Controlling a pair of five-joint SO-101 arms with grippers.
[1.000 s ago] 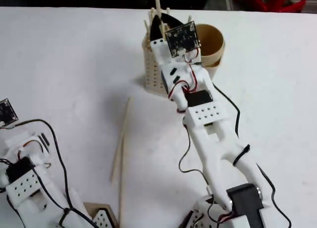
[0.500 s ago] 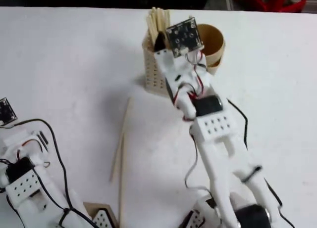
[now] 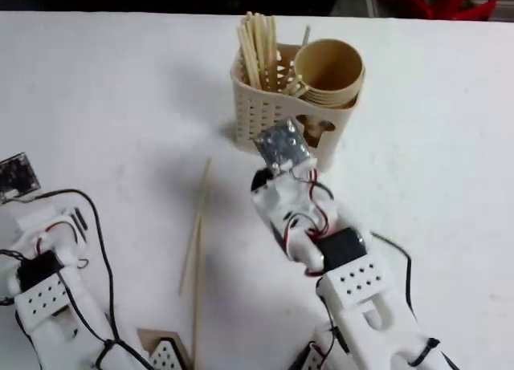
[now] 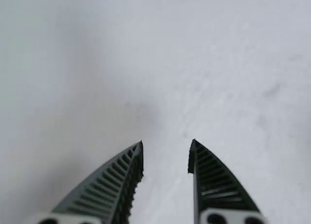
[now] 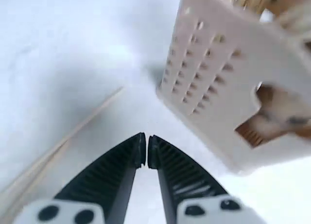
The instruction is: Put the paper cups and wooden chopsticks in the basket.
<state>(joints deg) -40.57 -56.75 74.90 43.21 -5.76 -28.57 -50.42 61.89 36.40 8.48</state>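
- My right gripper (image 5: pixel 146 151) has its fingers pressed together on nothing; it hangs over the table (image 5: pixel 58 49), just beside the basket (image 5: pixel 218 73)
- My left gripper (image 4: pixel 165 153) stands apart, empty, above bare table
- Paper cups (image 3: pixel 329 65) and a bundle of chopsticks (image 3: pixel 257 41) stand in the basket; two loose chopsticks (image 3: pixel 195 241) lie on the table between my arms

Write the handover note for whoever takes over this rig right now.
Left gripper: open, empty, over bare table.
Right gripper: shut, empty, low in front of the basket.
Done: paper cups sit stacked in the basket, with a bundle of chopsticks standing beside them.
To do: what look like two loose chopsticks lie on the table between the arms. Pick them up and put them in the basket.
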